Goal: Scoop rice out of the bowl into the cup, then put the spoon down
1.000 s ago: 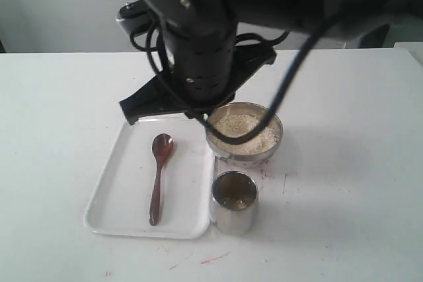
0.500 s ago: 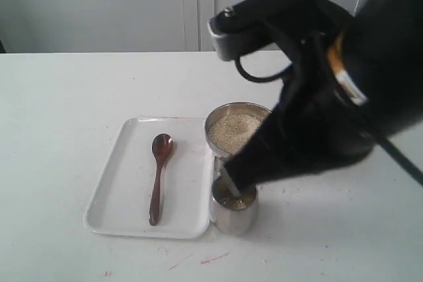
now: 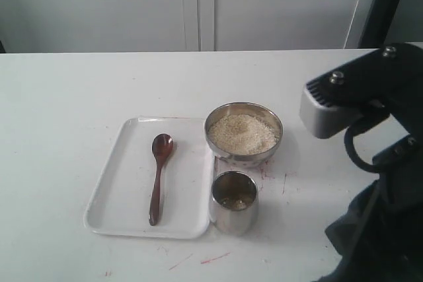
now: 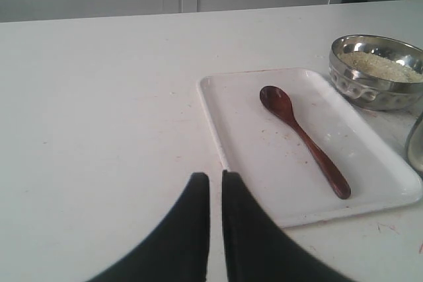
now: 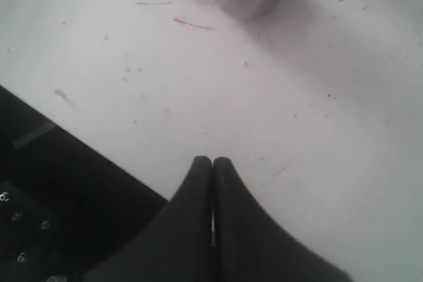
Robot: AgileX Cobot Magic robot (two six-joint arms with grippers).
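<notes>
Rice (image 3: 243,131), pale uncooked grains, sits in the wide shiny steel bowl (image 3: 244,158) and the small steel cup (image 3: 232,214) just beside it for a short carry, the slim reddish-brown wooden spoon (image 3: 158,176) rests on the white tray (image 3: 119,183), and our left gripper (image 4: 215,183), empty and slightly open, and right gripper (image 5: 212,162), jaws closed on nothing, hang clear.

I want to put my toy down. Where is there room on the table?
Left of the tray the table is bare, also behind the bowl. It is crowded where bowl, cup and tray sit close.
</notes>
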